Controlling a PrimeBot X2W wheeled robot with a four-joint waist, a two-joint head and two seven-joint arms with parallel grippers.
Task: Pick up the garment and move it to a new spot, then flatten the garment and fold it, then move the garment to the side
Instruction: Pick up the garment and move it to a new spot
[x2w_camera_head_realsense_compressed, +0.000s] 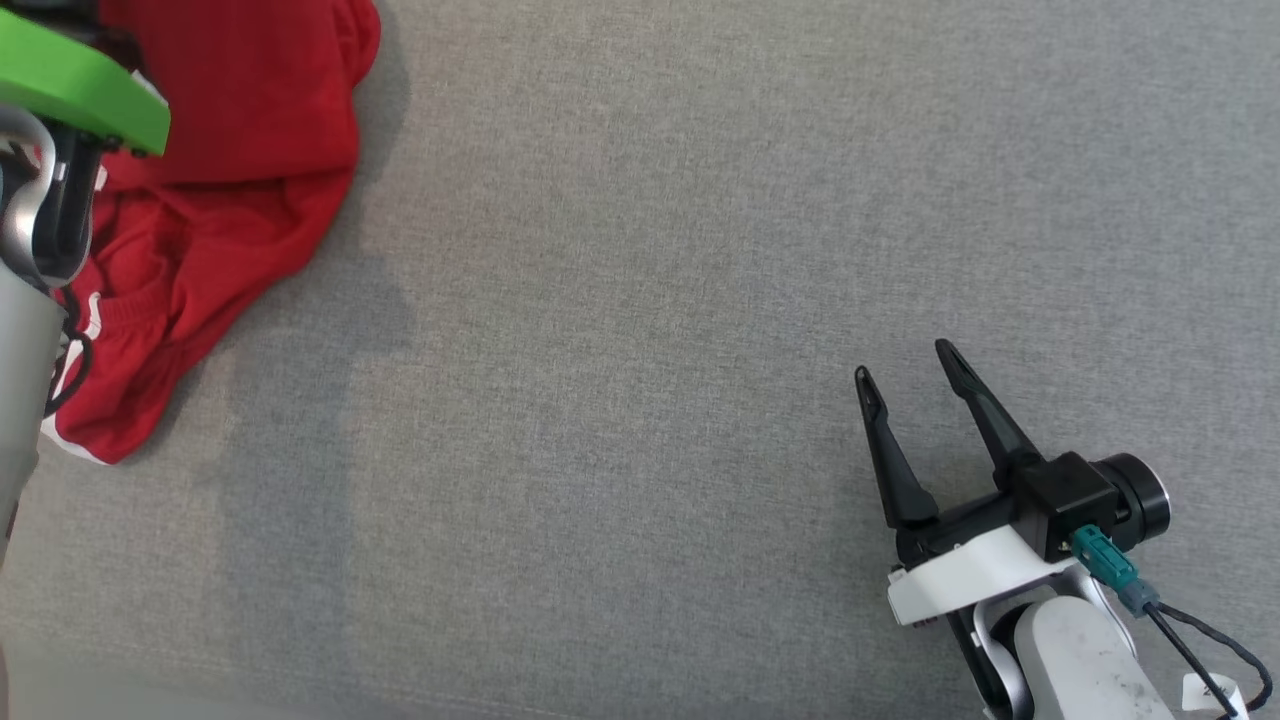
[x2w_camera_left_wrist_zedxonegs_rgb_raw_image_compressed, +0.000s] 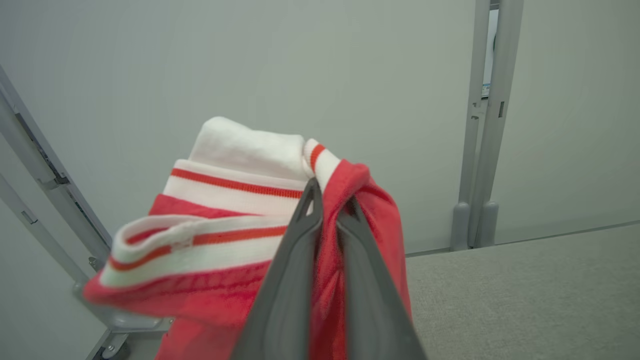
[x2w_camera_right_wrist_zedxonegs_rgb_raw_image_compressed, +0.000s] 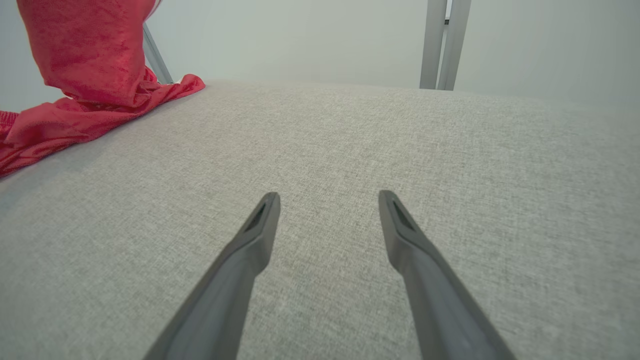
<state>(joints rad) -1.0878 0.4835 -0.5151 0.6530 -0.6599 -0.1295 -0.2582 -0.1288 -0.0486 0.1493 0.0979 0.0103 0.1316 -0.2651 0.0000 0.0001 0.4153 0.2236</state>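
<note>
The garment (x2w_camera_left_wrist_zedxonegs_rgb_raw_image_compressed: 225, 210), a red piece with a white band that carries red stripes, is pinched between the two fingers of the left gripper (x2w_camera_left_wrist_zedxonegs_rgb_raw_image_compressed: 332, 195). These fingers are closed narrow on a fold of the red cloth just beside the band. From this hold the cloth hangs down below the hand, and its lower part lies in a heap on the grey table (x2w_camera_head_realsense_compressed: 640, 300) under it. The right gripper (x2w_camera_head_realsense_compressed: 903, 360) stands wide, with nothing between its fingers, low over the table. The garment is well apart from it, on its left side.

I judge the garment to be light, soft and without stiffness, so it will sag and swing from one pinch and may slip out if the fold is thin. The striped band looks thicker and seems a better place to hold, with the second hand at another edge to spread the cloth.
</note>
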